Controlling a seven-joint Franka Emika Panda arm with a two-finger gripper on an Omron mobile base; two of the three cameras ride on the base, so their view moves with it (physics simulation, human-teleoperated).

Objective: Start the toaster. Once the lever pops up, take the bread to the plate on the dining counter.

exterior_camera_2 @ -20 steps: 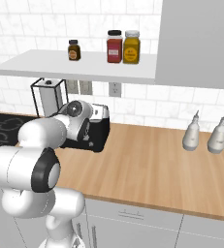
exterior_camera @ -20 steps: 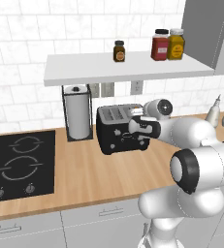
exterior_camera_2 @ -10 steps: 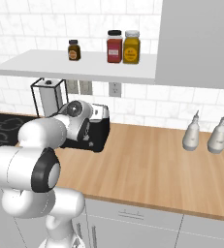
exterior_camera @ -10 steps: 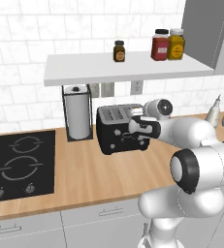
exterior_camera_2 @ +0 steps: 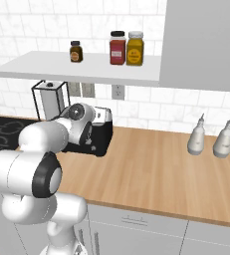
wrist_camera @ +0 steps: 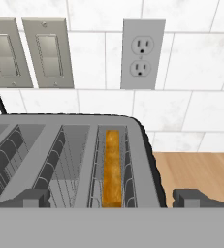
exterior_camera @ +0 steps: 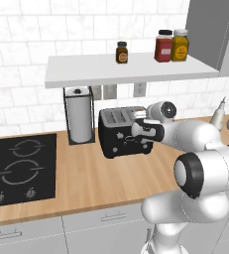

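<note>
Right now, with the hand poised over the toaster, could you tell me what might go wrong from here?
The bread sits deep in the rightmost slot of the toaster, so a slightly off descent could catch the slot's wire guides instead. The open jaws straddle the toaster's right end; closing there might grip the casing rather than the slice. The paper towel holder stands close on the toaster's other side, so a sideways shove could push the toaster into it.

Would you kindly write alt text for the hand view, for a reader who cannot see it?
A golden-brown bread slice stands in the rightmost slot of a black toaster, seen from just above, with the open jaws' tips straddling that slot. Behind, a white tiled wall carries two switch plates and an outlet; wooden counter shows at right.
</note>
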